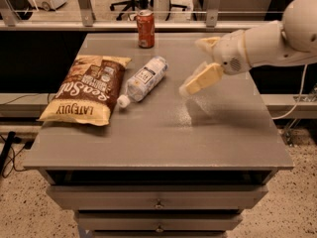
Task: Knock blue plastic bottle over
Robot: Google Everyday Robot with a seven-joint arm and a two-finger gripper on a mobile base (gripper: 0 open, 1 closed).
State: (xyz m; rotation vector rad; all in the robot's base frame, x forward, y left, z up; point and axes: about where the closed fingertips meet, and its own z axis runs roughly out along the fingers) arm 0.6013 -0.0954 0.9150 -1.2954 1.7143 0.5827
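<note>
1. We are judging the knock as done: the clear bluish plastic water bottle [143, 79] with its white cap is lying on its side on the grey table [163, 143], well apart from the jaws, out beyond their tips.
2. Next we are expecting only a retreat, lifting clear without nudging the bottle.
3. The cream gripper [192, 66] is hovering low over the table at the end of the white arm [262, 41], which is reaching in sideways; its jaws are standing wide and holding nothing.
</note>
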